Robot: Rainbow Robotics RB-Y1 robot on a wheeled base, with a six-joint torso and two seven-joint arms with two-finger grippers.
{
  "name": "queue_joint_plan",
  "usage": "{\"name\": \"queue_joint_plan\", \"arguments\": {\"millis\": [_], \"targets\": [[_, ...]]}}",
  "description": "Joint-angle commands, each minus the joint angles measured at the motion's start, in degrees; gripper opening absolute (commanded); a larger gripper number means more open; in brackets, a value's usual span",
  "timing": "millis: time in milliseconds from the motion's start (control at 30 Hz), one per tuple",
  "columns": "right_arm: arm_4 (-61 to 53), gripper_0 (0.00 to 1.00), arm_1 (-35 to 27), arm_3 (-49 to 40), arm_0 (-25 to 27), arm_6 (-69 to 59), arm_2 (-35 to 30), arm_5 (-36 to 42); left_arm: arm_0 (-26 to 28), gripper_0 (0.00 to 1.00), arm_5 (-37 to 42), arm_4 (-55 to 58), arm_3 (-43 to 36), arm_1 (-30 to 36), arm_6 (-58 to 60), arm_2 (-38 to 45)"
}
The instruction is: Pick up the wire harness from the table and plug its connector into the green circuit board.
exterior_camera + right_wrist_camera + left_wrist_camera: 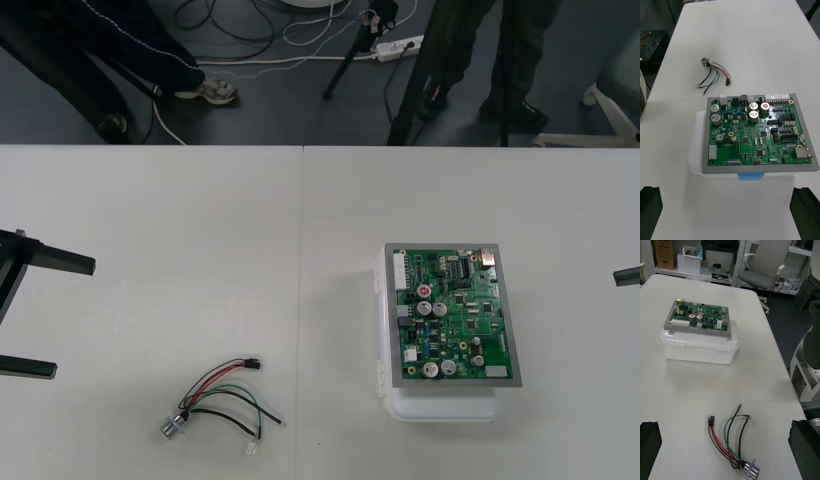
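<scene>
At the table's left side the left gripper (pixel 72 318) hangs with its two flat black fingers (pixel 45 263) spread wide and holding nothing. A little way ahead of it, towards the middle of the table, the wire harness (pixel 222 398) lies loose on the pale surface, touched by neither gripper. Its thin red, black and green wires fan out in slack curves from a round, shiny metal socket (pixel 751 470) with a flange, which rests at the end nearer the robot. The small black plug (pixel 711 421) sits at the far end of the red and black wires, unplugged, and a few other wire ends lie free. On the opposite side the right gripper (pixel 727 190) has its blocky black fingers (pixel 804 212) likewise far apart and empty, facing the green circuit board (pixel 754 131). That board is rectangular, set in a grey frame (pixel 760 169) and dotted with silver-topped cylindrical capacitors (pixel 753 112). It lies flat on a white plastic base (pixel 700 348) with rounded corners. Harness and board are well apart, on either side of a seam (pixel 303 250) in the smooth, matte white table (pixel 200 220)
</scene>
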Motion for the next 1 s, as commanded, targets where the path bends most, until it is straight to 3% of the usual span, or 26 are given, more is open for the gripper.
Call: {"name": "queue_joint_plan", "arguments": {"millis": [33,1000], "targets": [[0.3,1.0,0.4,-1.8,1.1,0.0,0.6,-0.3,1.3,1.0,-2.4,1.0,-1.3,2.5,-0.4,1.8],[-9.1,1.0,0.4,2.6,1.0,0.6,0.4,-0.3,3.6,1.0,-2.4,-5.2,-0.4,-1.8,0.8,0.3]]}}
